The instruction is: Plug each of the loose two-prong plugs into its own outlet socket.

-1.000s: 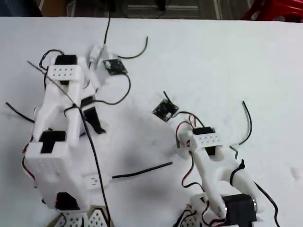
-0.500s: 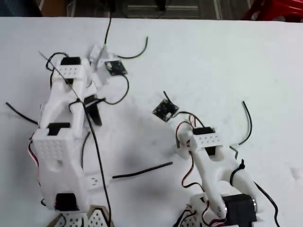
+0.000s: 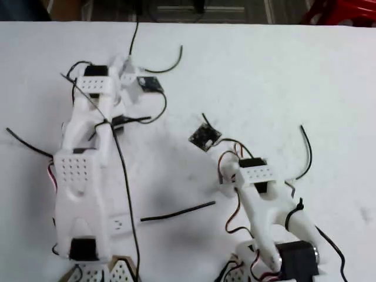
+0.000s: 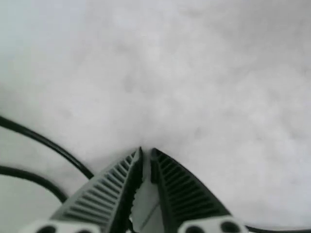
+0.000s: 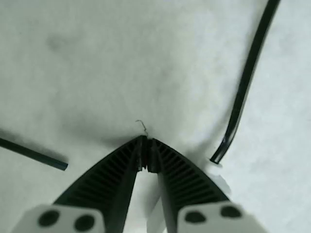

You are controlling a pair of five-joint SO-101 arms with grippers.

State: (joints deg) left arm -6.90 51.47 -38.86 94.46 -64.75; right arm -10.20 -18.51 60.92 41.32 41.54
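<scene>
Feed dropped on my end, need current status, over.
Left gripper shut, empty. Right gripper shut, empty, loose cable beside it. Black square camera board wired to the right arm. Second cable between the arms.

- No text, label, brand, number or sign can be read in any view.
- No legible marking is borne by the white counter (image 3: 264,70).

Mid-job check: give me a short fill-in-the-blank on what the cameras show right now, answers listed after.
1. The left tool and the right tool are both ____.
2. One black square camera board lies just ahead of the right arm; the other lies beside the ____ arm.
3. The loose cable near the right tool is ____ in colour.

Missing words: shut; left; black.
</scene>
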